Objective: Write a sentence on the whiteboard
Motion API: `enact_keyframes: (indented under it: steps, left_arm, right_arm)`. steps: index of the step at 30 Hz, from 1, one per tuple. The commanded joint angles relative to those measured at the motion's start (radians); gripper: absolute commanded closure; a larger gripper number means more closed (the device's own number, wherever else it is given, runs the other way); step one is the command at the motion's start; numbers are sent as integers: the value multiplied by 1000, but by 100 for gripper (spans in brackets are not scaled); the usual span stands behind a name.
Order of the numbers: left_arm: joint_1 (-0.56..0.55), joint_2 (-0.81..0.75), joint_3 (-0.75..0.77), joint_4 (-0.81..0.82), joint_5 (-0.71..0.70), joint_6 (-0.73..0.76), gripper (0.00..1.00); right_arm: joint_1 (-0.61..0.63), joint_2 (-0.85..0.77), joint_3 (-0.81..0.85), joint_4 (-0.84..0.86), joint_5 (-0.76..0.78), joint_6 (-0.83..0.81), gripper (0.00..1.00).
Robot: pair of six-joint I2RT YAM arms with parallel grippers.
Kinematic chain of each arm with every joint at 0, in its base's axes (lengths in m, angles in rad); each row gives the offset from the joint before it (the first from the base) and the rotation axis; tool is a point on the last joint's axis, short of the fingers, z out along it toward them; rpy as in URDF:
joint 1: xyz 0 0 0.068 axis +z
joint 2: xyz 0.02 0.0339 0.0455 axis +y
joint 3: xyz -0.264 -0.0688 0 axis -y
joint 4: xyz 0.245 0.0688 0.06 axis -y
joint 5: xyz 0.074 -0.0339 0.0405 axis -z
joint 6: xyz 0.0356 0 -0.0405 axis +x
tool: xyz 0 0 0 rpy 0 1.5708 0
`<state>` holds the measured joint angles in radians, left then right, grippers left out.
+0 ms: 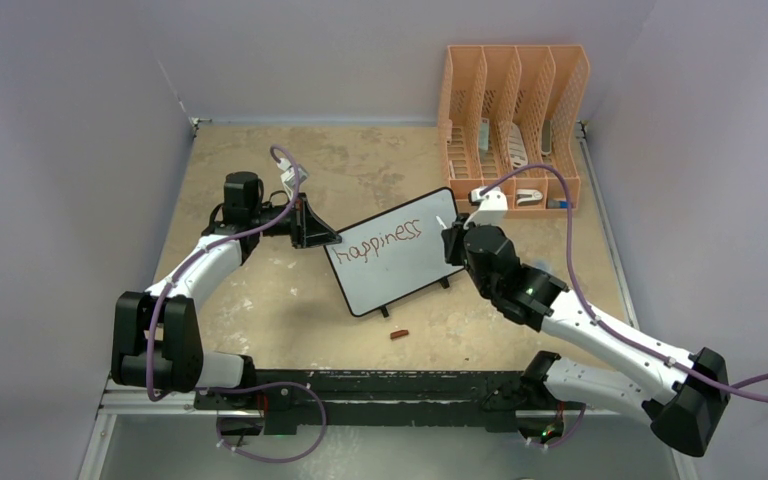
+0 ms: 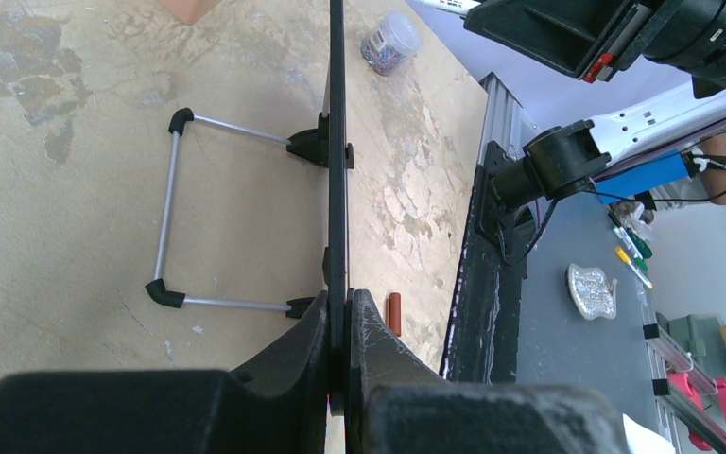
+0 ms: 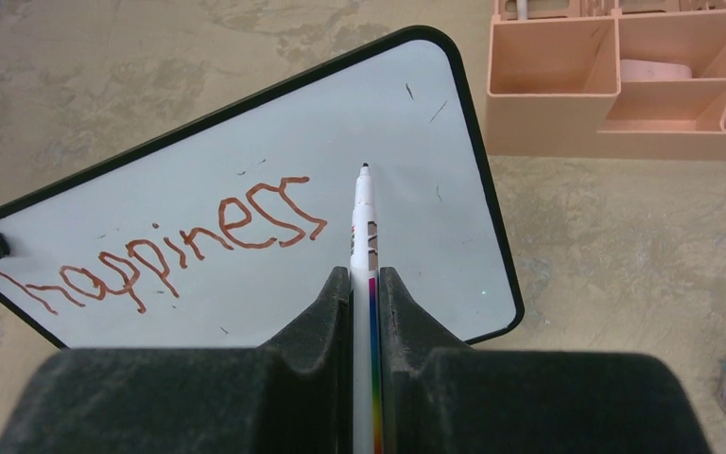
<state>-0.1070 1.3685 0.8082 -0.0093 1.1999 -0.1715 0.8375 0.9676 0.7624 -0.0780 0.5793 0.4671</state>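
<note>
Pale lilac walls (image 1: 60,100) enclose a worn, mottled tan tabletop (image 1: 360,170) under even light.

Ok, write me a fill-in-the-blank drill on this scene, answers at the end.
1. The only word written so far is ____.
2. The right fingers are shut on a ____.
3. The left fingers clamp the edge of the ____.
4. The small red-brown cap lies on the ____.
Answers: happiness; marker; whiteboard; table.
</note>
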Motion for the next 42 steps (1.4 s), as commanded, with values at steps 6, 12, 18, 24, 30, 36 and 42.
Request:
enact_keyframes:
  steps: [6, 12, 18, 24, 30, 36, 42]
  left_arm:
    - [-20, 15, 0, -47, -36, 46, 100]
    - [-20, 15, 1, -47, -36, 47, 100]
    - [-20, 14, 1, -47, -36, 47, 100]
    - [-20, 14, 0, -48, -33, 49, 100]
    - [-20, 12, -1, -49, -33, 49, 100]
    - [-21, 12, 0, -49, -34, 49, 100]
    - [-20, 12, 0, -50, -39, 49, 100]
  right_arm:
    - [-11, 19, 3, 73, -37, -28, 100]
    - [-12, 38, 8, 73, -49, -31, 100]
    - [-15, 48, 3, 104, -51, -32, 100]
    - [-19, 66, -4, 118, -58, -31, 100]
    - [-20, 82, -12, 123, -56, -28, 100]
    - [-23, 96, -12, 116, -44, -26, 100]
    - [-23, 83, -7, 109, -61, -29, 100]
